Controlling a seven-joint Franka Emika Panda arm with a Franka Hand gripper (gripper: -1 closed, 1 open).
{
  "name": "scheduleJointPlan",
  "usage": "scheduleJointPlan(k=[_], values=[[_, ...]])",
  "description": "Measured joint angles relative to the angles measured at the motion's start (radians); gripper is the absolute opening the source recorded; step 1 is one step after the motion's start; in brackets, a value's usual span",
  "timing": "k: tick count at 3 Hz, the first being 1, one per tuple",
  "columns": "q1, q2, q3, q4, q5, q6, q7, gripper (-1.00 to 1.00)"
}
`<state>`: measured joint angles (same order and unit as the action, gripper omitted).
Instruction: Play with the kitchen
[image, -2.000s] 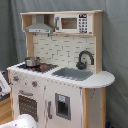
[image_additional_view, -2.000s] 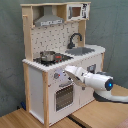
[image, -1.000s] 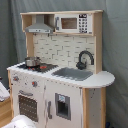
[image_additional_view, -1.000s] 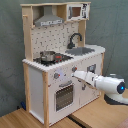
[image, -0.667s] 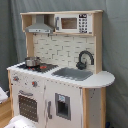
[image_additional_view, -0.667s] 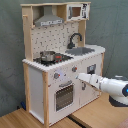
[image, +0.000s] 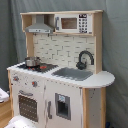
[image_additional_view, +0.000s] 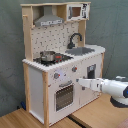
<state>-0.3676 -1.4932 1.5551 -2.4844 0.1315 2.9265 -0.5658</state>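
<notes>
The kitchen (image: 60, 75) (image_additional_view: 60, 65) stands upright in both exterior views, white with light-wood sides. It has a range hood (image_additional_view: 49, 20), a microwave (image_additional_view: 76, 12), a black faucet (image_additional_view: 75, 39), a grey sink (image_additional_view: 82, 51) and a metal pot (image_additional_view: 48, 56) on the hob. Below are the knobs (image_additional_view: 56, 76) and the closed oven door (image_additional_view: 64, 97). My white arm comes in from the second exterior view's right. The gripper (image_additional_view: 80, 82) hangs in front of the lower cabinet, right of the oven door and not touching it. A white rounded shape (image: 20, 122) shows low in the first exterior view.
A grey curtain (image_additional_view: 112, 30) hangs behind the kitchen. Wooden boards (image_additional_view: 95, 117) lie under and in front of it. A white object (image: 2, 95) sits at the first exterior view's left edge.
The gripper has drawn back from the knobs toward the second exterior view's right and slightly down. The kitchen, its oven door and the pot have not moved.
</notes>
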Motion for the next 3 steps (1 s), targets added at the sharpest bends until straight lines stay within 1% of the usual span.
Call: scheduleJointPlan(k=[1, 3], values=[[0.001, 0.003, 0.0, -0.026, 0.0, 0.007, -0.113, 1.0], [0.005, 0.005, -0.012, -0.095, 0.0, 0.048, -0.312, 1.0]])
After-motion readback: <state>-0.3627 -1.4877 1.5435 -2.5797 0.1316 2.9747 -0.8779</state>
